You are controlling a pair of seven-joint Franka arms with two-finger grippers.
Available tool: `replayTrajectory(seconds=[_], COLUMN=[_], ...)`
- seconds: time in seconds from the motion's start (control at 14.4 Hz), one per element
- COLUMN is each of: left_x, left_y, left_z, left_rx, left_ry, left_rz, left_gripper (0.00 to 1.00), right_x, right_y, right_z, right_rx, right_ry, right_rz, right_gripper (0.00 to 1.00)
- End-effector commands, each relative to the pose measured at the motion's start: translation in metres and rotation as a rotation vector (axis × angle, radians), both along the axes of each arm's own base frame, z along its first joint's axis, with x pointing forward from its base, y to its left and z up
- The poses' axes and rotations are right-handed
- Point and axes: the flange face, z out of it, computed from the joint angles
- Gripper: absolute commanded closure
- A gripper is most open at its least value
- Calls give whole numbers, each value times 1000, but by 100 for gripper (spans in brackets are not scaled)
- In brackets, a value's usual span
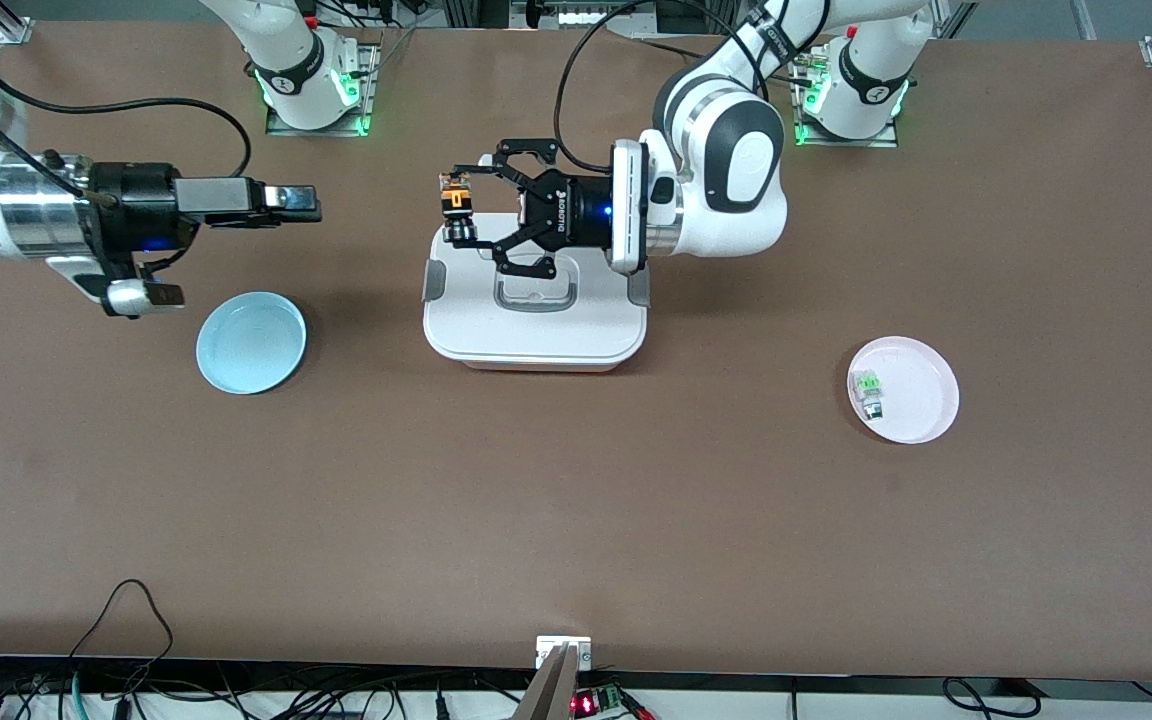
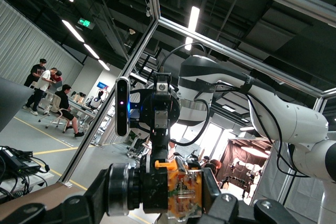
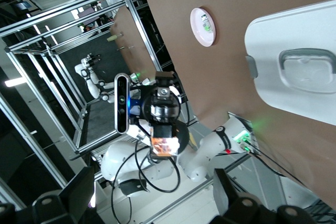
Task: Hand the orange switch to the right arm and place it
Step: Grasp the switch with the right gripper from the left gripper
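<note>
The orange switch (image 1: 456,207), with a black body and an orange block, is held in the air by my left gripper (image 1: 458,210). The gripper is shut on it over the corner of the white lidded box (image 1: 536,335). The left wrist view shows the switch (image 2: 181,191) clamped between the fingers. My right gripper (image 1: 314,203) is open and empty over the table, level with the switch and a short gap away from it, pointing at it. In the right wrist view the switch (image 3: 164,146) shows straight ahead, between the spread fingers (image 3: 79,190).
A light blue plate (image 1: 251,342) lies below my right gripper, nearer the front camera. A pink plate (image 1: 926,405) at the left arm's end holds a green-and-white switch (image 1: 869,388). The box also shows in the right wrist view (image 3: 294,72).
</note>
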Motion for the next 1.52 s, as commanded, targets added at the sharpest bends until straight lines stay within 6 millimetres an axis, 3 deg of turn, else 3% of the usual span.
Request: replayTrajectory(seconds=[0.0,0.14,0.42,0.83,0.97,1.25,1.46], left_x=[1,-6,-14,-14,-14,-14,-14], left_y=[-14,-28,-40,-40,-40,-40,-40], left_z=[15,27,32,32,33,32,31], left_rx=[3,46,55,53,52,52,54], left_ry=[5,-4,6,11,14,17,16], left_rz=[25,44,41,42,39,39,39], left_gripper=[100,100,100,100,100,100,100], right_x=[-11,-15,-22,-28,-31,-31,-30], right_y=[42,68,82,82,81,71,67], right_z=[-16,-33,-52,-36,-31,-31,-29], right_rx=[48,58,77,107,109,122,127], right_ry=[25,18,57,112,111,121,110], right_rz=[-26,-28,-10,12,17,32,38], right_gripper=[0,0,0,0,5,40,84])
